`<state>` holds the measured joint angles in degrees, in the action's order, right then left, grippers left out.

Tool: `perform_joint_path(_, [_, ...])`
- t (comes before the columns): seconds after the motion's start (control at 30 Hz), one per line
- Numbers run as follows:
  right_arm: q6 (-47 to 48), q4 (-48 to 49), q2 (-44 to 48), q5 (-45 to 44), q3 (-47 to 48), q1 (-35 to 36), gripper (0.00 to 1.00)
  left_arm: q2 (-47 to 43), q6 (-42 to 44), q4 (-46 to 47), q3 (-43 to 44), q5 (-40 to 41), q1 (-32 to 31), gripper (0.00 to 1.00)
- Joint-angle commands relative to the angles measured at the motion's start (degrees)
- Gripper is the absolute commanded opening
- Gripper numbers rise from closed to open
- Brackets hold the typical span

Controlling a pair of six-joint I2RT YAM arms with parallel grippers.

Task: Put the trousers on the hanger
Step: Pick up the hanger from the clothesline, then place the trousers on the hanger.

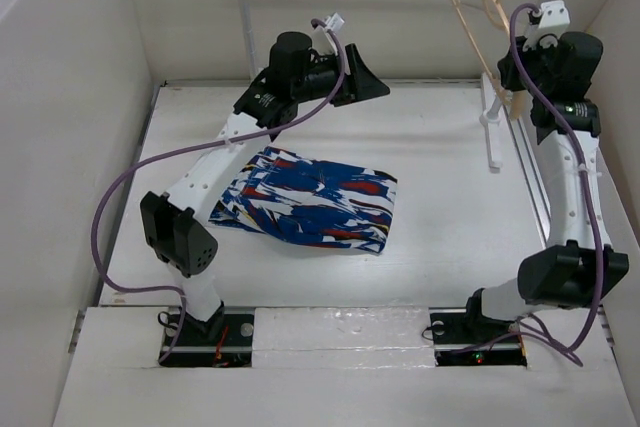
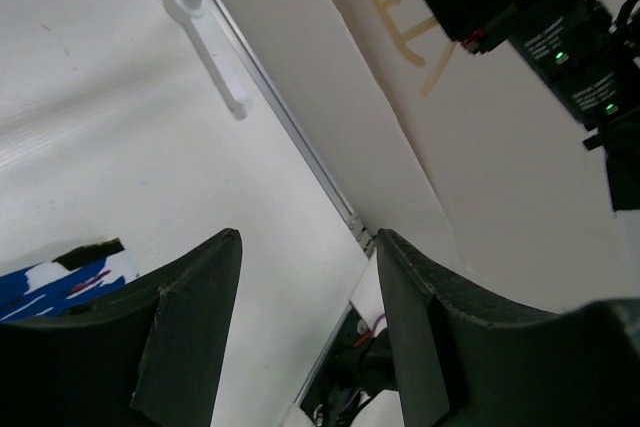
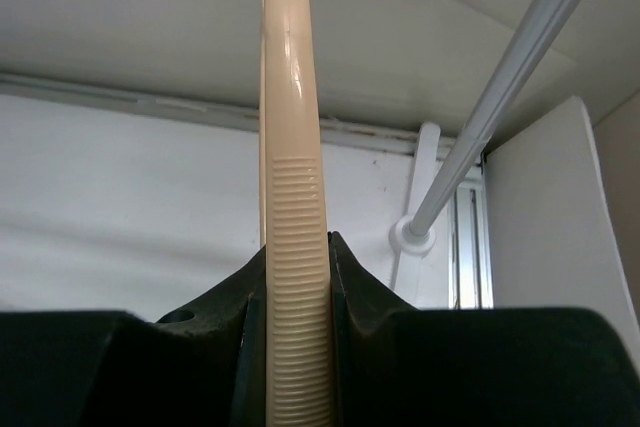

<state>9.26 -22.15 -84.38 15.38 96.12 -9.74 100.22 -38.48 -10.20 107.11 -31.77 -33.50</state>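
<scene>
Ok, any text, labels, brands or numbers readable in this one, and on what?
Nothing legible in any view.
right arm's black housing: small white print beside green lights, too blurred to read.
left arm's black joint: tiny pale mark, too small to read.
trousers: brush-stroke pattern only, no lettering.
hanger: plain with a ridged section, no markings.
</scene>
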Motion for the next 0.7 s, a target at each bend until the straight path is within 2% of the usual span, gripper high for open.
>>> perform_joint_path(0.0, [0.4, 3.3, 5.6, -2.9, -4.4, 3.0, 0.00, 0.6, -4.9, 6.8, 3.6, -2.9, -1.2, 0.53])
perform_joint_path(0.17, [-0.4, 3.7, 12.6, -6.3, -16.4, 7.5, 0.00, 4.2, -8.0, 8.7, 6.4, -2.9, -4.9, 0.54])
perform_joint_path(0.33, [-1.6, 2.0, 18.5, -5.5, -26.1, 10.9, 0.00, 8.4, -10.3, 11.7, 7.6, -0.3, -7.8, 0.56])
perform_joint_path(0.67, [-4.4, 1.1, 22.9, -13.4, -33.5, 22.5, 0.00, 15.9, -12.4, 13.5, 9.2, 1.2, -9.6, 0.57])
